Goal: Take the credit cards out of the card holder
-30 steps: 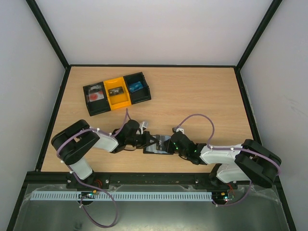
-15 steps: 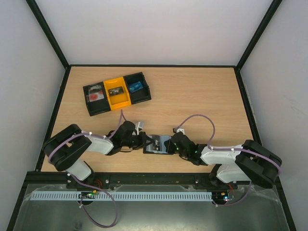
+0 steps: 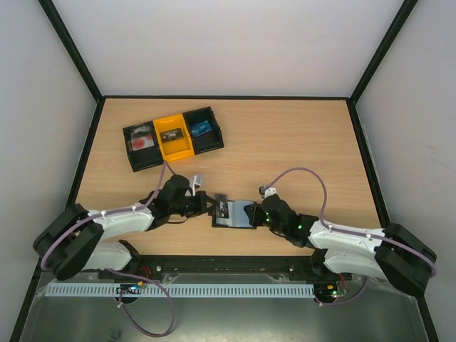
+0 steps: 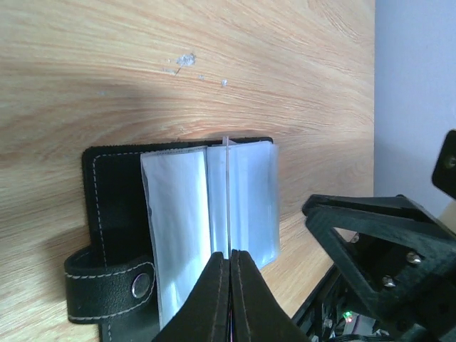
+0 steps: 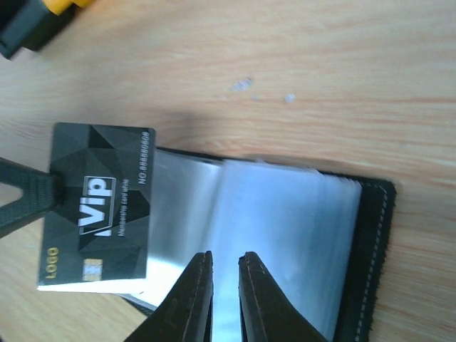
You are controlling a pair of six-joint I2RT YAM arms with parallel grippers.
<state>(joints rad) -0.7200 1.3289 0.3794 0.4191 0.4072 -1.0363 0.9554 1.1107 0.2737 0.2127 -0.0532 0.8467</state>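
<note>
The left hand (image 3: 211,206) is shut tight, its two black fingers pinching one long edge of a thin black plastic credit card (image 5: 100,210) printed "Vip" in white with a small gold chip. The whole card shows in the right wrist view, out past the left hand's fingertips and over the edge of the card holder nearest that hand. In the left wrist view it is seen only edge-on, as a thin line running ahead of the closed fingers (image 4: 217,285).

The small black folding leather card holder (image 3: 241,214) lies open and flat on the light wooden worktop (image 3: 299,142), between the two hands. Its clear plastic sleeves (image 4: 178,214) are fanned out, and its short snap tab (image 4: 107,274) lies to the left of the left hand's fingers.

The right hand (image 5: 224,285) has its fingers drawn almost together, a slim gap left between them. Its tips are over the sleeves. Whether a sleeve is caught in that gap I cannot tell.

Well beyond the left hand, towards the far side of the worktop, sits a black-and-yellow three-compartment plastic tray (image 3: 177,157).
</note>
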